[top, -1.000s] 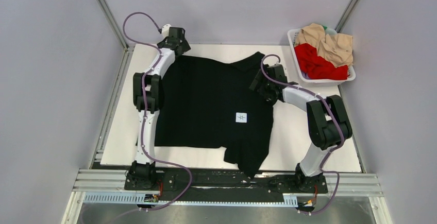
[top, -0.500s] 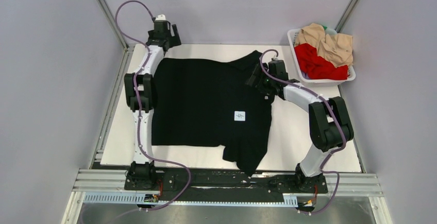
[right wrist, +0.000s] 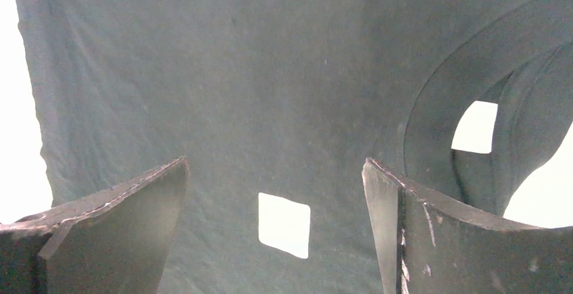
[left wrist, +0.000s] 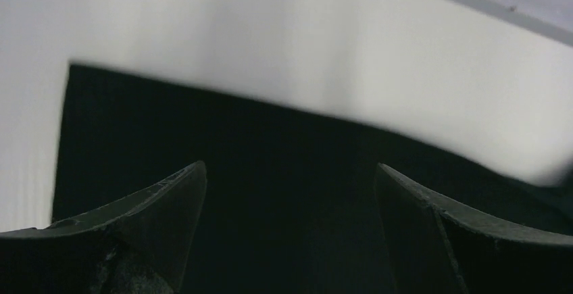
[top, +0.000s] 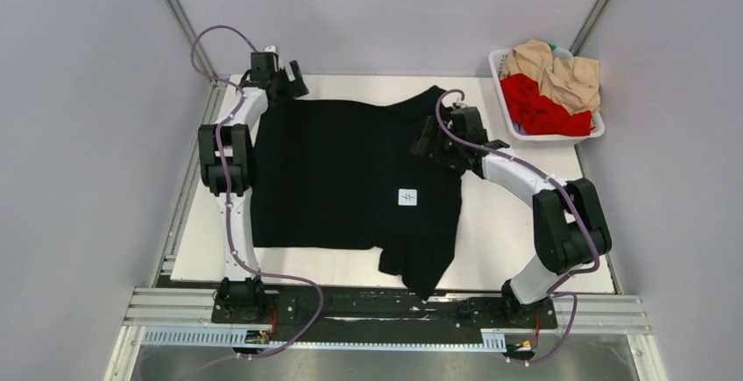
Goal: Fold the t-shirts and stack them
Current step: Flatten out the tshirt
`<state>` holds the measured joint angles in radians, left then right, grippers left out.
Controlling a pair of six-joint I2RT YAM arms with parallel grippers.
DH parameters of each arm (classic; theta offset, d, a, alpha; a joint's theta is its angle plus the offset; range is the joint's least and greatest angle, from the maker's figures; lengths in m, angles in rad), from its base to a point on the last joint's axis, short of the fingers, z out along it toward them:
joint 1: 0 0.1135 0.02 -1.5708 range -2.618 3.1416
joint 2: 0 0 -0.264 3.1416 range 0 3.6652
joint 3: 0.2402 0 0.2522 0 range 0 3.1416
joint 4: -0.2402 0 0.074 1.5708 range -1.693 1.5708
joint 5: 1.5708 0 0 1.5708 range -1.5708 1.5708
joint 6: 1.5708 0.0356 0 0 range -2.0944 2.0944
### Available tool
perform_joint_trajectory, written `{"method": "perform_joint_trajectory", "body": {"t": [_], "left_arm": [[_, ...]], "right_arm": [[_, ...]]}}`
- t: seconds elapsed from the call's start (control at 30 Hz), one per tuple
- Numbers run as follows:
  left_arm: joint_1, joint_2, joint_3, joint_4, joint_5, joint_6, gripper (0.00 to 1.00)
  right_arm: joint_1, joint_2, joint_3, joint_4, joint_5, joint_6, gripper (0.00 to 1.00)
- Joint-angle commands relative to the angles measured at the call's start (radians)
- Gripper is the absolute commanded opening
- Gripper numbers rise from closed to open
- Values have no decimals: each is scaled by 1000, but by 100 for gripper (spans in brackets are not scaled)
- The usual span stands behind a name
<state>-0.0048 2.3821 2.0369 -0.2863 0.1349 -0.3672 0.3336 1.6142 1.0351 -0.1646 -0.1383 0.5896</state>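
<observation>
The black shirt lay spread on the table. My left jaws stood wide and empty over its far left corner, my right jaws likewise near its collar.

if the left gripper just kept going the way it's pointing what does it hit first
Probably the black t-shirt: the left gripper, jaws open, frames cloth near the shirt's corner, though depth is unclear.
</observation>
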Motion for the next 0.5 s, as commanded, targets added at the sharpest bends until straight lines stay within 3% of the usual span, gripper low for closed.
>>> {"method": "perform_joint_trajectory", "body": {"t": [0.0,0.13,0.33,0.47], "left_arm": [[-33,-296,-233,-9,5,-144,100],[-86,-511,-565,2,-105,-218,100],[-199,-755,-931,-44,-250,-270,100],[-222,-851,-1112,-28,-230,-331,100]], "right_arm": [[48,39,21,-83,46,-15,100],[78,46,-17,-157,100,9,100],[85,14,-142,-192,138,59,100],[83,2,-213,-232,155,114,100]]}}
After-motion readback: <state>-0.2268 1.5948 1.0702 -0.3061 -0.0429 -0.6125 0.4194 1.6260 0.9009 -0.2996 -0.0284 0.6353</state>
